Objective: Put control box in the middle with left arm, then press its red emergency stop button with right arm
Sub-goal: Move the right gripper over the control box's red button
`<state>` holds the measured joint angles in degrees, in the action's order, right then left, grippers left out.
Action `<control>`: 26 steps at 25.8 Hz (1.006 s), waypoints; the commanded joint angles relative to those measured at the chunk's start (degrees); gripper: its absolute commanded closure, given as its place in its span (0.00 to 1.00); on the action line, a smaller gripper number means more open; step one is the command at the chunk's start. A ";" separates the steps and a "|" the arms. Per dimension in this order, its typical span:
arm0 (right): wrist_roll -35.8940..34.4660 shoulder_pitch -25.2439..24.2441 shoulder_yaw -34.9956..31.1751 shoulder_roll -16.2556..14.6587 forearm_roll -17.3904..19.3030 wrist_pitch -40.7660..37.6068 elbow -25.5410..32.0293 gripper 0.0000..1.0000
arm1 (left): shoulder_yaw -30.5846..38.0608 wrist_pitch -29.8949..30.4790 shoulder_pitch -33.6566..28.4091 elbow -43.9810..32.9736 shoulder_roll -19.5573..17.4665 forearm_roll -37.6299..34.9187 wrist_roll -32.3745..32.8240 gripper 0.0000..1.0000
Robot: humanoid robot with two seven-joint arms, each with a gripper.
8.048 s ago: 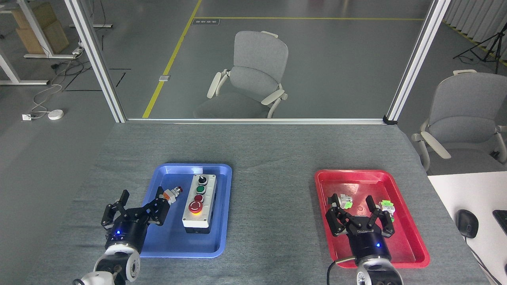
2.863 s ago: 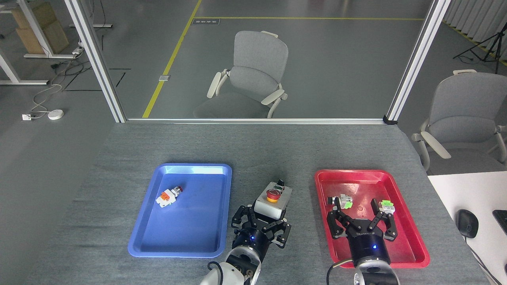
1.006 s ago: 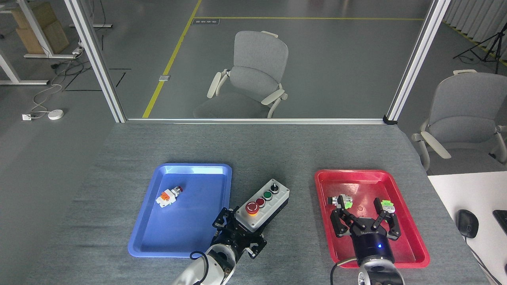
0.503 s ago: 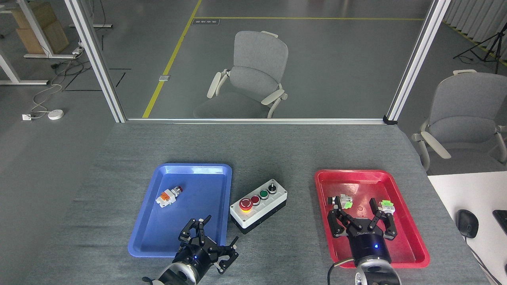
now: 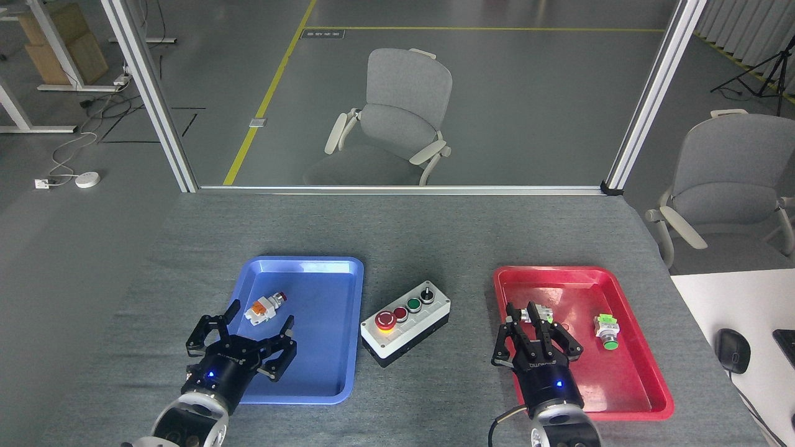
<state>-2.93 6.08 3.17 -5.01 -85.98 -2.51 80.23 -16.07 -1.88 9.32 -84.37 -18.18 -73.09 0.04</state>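
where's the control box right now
In the head view the control box sits on the grey table between the blue tray and the red tray, touched by neither claw.

Ahead of me a grey felt-covered table [image 5: 397, 230] carries two trays well apart. The blue tray [image 5: 323, 366] on my left holds a small white-and-orange push-button part [image 5: 263, 307] with a red cap, lying on its side in the tray's far left part. The red tray [image 5: 633, 372] on my right holds a green-capped push-button part [image 5: 606, 328] toward its right side and another small part with green on it [image 5: 538, 315] toward its left. Past the table's far edge, between two aluminium posts [image 5: 149, 93], a grey office chair [image 5: 397, 118] stands on the floor near a yellow floor line [image 5: 267, 99]. A second grey chair [image 5: 726, 180] stands at the right, by a white desk [image 5: 714, 310] bearing a black mouse [image 5: 733, 351].
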 commanded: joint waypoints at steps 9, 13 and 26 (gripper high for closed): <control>0.29 2.09 8.61 2.02 -0.41 0.76 -2.98 1.00 | 11.32 -1.81 4.39 10.63 5.17 8.67 -9.27 0.02; 0.38 5.08 9.92 4.04 -2.61 1.28 -6.84 1.00 | 11.59 -1.90 4.39 10.63 5.17 8.76 -11.11 0.02; 0.38 12.55 16.60 7.65 -2.70 5.77 -16.25 1.00 | 11.68 -1.72 5.71 10.28 5.43 8.49 -7.16 0.01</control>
<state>-2.39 17.88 19.21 1.89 -88.68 2.92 65.45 -4.35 -3.68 14.54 -74.09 -12.80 -64.59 -8.36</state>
